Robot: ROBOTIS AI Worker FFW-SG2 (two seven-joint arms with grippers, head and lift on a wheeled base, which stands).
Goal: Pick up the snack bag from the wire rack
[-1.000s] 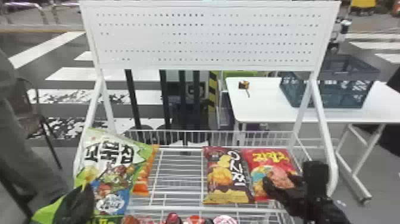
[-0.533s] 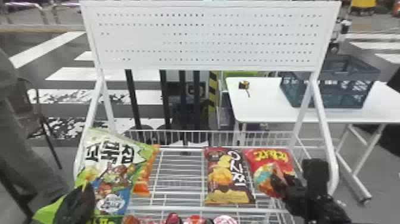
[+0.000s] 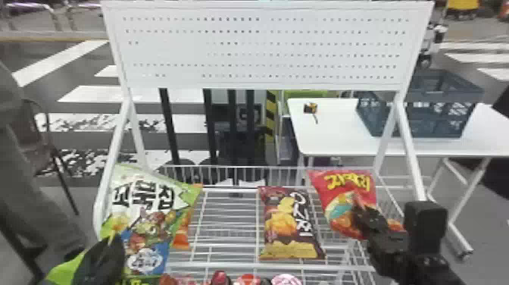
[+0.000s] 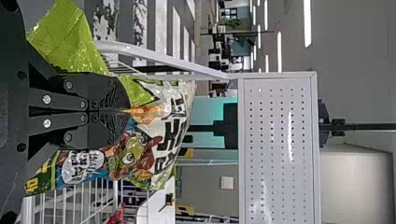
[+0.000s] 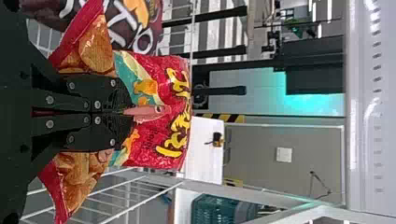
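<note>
Near the right side of the wire rack (image 3: 227,267), my right gripper (image 3: 361,214) is shut on the red snack bag (image 3: 350,189). The right wrist view has the gripper (image 5: 122,112) pinching a fold in the front of this red bag (image 5: 170,135). At the rack's left, my left gripper (image 3: 113,242) is shut on the green and white snack bag (image 3: 142,212). In the left wrist view the gripper (image 4: 127,111) holds a gathered fold of the green and white bag (image 4: 175,135). Between them a dark brown snack bag (image 3: 291,223) lies on the wires.
An orange bag (image 3: 183,231) lies partly behind the green and white one. Several red-topped packages (image 3: 248,279) show at the bottom edge. A perforated white panel (image 3: 265,49) stands above the rack. Behind it, a white table (image 3: 329,132) bears a blue-grey crate (image 3: 428,125).
The right gripper and the red bag have risen and shifted slightly, the bag now tilted and farther from the brown bag at its lower end. The left arm has hardly moved.
</note>
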